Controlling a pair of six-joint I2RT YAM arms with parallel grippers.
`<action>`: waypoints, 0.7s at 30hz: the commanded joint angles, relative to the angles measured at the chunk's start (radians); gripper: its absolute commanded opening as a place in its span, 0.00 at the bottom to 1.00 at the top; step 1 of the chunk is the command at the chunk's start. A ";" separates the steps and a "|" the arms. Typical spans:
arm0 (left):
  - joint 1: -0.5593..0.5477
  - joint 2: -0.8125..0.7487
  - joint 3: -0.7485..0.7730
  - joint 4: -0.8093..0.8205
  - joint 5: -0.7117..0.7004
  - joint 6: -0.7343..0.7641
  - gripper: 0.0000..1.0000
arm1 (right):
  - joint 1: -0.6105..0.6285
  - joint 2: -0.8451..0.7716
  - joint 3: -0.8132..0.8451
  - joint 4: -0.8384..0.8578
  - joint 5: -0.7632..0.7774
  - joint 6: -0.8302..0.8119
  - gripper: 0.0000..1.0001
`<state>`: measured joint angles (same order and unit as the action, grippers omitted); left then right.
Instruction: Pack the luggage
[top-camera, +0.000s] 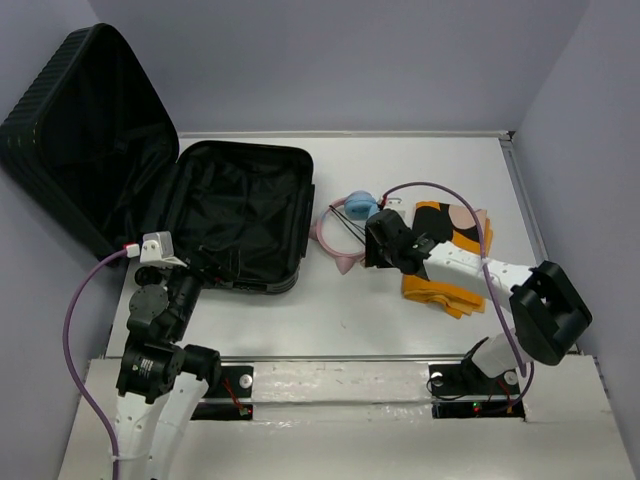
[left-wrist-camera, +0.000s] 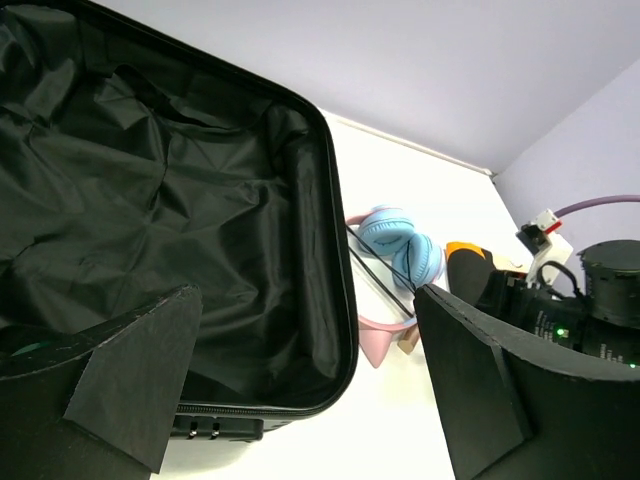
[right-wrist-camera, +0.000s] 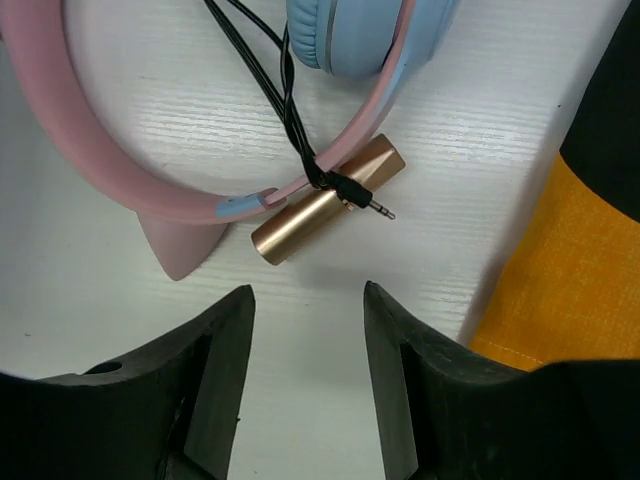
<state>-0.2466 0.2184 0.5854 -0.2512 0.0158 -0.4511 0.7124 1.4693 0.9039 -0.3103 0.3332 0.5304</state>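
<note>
The luggage (top-camera: 240, 212) is a large black suitcase lying open at the left, its ribbed lid (top-camera: 80, 130) leaning against the wall and its black lining bare. In the left wrist view the luggage (left-wrist-camera: 150, 200) shows nothing inside. My left gripper (top-camera: 212, 268) is open and empty over its near rim (left-wrist-camera: 305, 300). Pink and blue headphones (top-camera: 350, 215) lie just right of the luggage. My right gripper (top-camera: 372, 243) is open and empty (right-wrist-camera: 308, 290), just short of a gold tube (right-wrist-camera: 325, 213) and the headphones' pink band (right-wrist-camera: 100, 170).
A folded orange and black cloth (top-camera: 450, 255) lies right of the headphones, under my right arm, and shows in the right wrist view (right-wrist-camera: 570, 270). A black cable with a jack plug (right-wrist-camera: 375, 205) crosses the gold tube. Walls close in the table at the back and right.
</note>
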 joint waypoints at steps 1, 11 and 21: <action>0.003 0.006 0.017 0.055 0.024 0.014 0.99 | -0.019 0.042 0.013 0.036 0.020 0.029 0.54; 0.003 0.016 0.017 0.055 0.030 0.014 0.99 | -0.028 0.192 0.073 0.079 0.052 0.106 0.53; 0.003 0.022 0.017 0.058 0.038 0.017 0.99 | -0.028 0.146 0.033 0.123 0.027 0.129 0.50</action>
<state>-0.2466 0.2237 0.5854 -0.2508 0.0334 -0.4507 0.6930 1.6836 0.9409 -0.2752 0.3405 0.6346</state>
